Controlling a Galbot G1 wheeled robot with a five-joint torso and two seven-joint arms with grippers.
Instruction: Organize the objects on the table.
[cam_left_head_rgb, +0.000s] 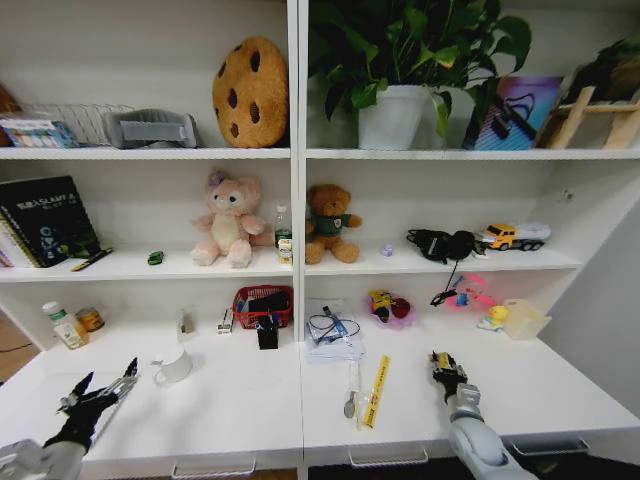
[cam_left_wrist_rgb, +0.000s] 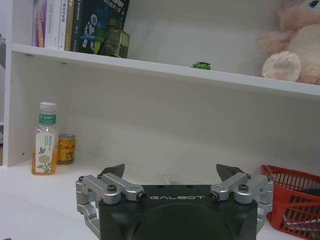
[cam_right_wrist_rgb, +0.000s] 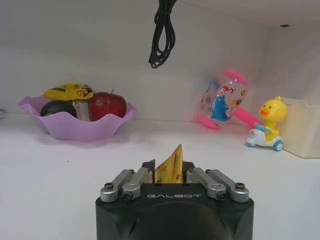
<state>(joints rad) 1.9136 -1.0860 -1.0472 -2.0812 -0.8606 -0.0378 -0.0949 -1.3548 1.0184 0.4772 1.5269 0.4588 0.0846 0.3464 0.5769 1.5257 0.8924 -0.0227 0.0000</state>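
- Table (cam_left_head_rgb: 230, 410): white top below the shelves. Spread on it are a white mug (cam_left_head_rgb: 174, 367), a red basket (cam_left_head_rgb: 262, 305), a clear pouch (cam_left_head_rgb: 333, 333) with cables, a purple bowl (cam_left_head_rgb: 389, 309) of fruit, a spoon (cam_left_head_rgb: 351, 398) and a long yellow strip (cam_left_head_rgb: 376, 391).
- Strip lies lengthwise near the front edge, just beside the spoon, left of the right gripper (cam_left_head_rgb: 443, 364).
- Right gripper: low over the table at front right, fingers clenched on a small yellow wrapper (cam_right_wrist_rgb: 170, 168); in the right wrist view the wrapper's pointed tip stands up between the closed fingers.
- Ahead of the right gripper: the bowl with an apple (cam_right_wrist_rgb: 106, 105), a pink toy hammer (cam_right_wrist_rgb: 226, 100), a yellow duck scooter (cam_right_wrist_rgb: 267, 125), a black cable (cam_right_wrist_rgb: 163, 31) hanging from above.
- Left gripper (cam_left_head_rgb: 100, 390): over the table's front left corner, fingers spread wide, nothing between them.
- Left wrist view: bottle (cam_left_wrist_rgb: 44, 140) and can (cam_left_wrist_rgb: 65, 148) stand side by side at the table's back left; the red basket sits off to the other side.
- Lower shelf: tiny green trinket (cam_left_head_rgb: 155, 258) just left of a pink plush (cam_left_head_rgb: 228, 221); a pen (cam_left_head_rgb: 92, 259) lies by the black book (cam_left_head_rgb: 45, 218).
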